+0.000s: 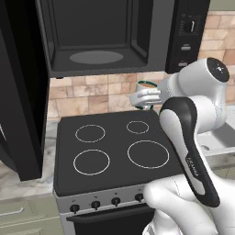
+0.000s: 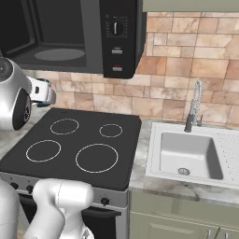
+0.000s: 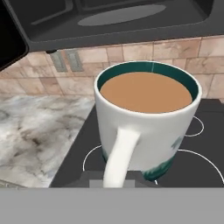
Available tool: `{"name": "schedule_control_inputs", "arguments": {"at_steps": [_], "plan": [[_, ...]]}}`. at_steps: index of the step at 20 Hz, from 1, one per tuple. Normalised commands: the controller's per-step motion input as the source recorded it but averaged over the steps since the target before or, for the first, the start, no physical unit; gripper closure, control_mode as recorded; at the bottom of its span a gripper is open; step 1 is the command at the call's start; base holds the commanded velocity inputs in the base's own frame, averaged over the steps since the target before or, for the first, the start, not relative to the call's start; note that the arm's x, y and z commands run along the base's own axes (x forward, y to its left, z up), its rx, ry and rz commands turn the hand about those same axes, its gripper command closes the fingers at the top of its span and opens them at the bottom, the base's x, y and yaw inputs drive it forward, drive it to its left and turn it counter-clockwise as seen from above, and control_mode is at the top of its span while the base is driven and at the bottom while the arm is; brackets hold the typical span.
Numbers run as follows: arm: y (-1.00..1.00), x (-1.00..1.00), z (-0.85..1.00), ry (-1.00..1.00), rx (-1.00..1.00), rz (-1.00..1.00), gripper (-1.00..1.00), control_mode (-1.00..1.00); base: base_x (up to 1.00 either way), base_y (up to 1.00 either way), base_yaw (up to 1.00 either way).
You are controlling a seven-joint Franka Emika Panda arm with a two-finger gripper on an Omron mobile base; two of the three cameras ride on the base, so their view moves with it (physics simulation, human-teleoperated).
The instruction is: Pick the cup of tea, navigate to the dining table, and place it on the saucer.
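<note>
The cup of tea (image 3: 146, 118) is a white mug with a dark teal rim and lower band, full of brown liquid. In the hand view its handle points toward me. My gripper (image 3: 118, 178) is shut on that handle and holds the cup upright in the air. From the left base view the cup of tea (image 1: 147, 86) hangs over the back right of the stove, just under the microwave, with the gripper (image 1: 145, 98) around it. In the right base view the gripper (image 2: 44, 92) is at the far left. The dining table and the saucer are out of view.
A black stove (image 1: 114, 147) with several ring burners lies below the cup. The open microwave (image 1: 98, 41) hangs close above, its door (image 1: 20, 92) swung out to the left. A sink (image 2: 191, 154) with a faucet (image 2: 193, 107) sits to the right, and marbled counter (image 3: 39, 131) to the left.
</note>
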Motion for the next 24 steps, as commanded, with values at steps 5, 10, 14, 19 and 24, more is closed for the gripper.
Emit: {"name": "schedule_control_inputs", "arguments": {"at_steps": [5,10,14,19,24], "plan": [[0.05,0.00,0.00,0.08,-0.04,0.02,1.00,-1.00,0.00,0.00,0.00],[0.00,0.00,0.00,0.00,0.00,0.00,1.00,-1.00,0.00,0.00,0.00],[0.00,0.00,0.00,0.00,0.00,0.00,1.00,-1.00,0.00,0.00,0.00],[0.00,-0.09,-0.04,0.00,0.00,0.00,1.00,1.00,-0.32,0.00,0.00],[0.00,0.00,0.00,0.00,0.00,0.00,1.00,1.00,-0.91,0.00,-0.02]]}}
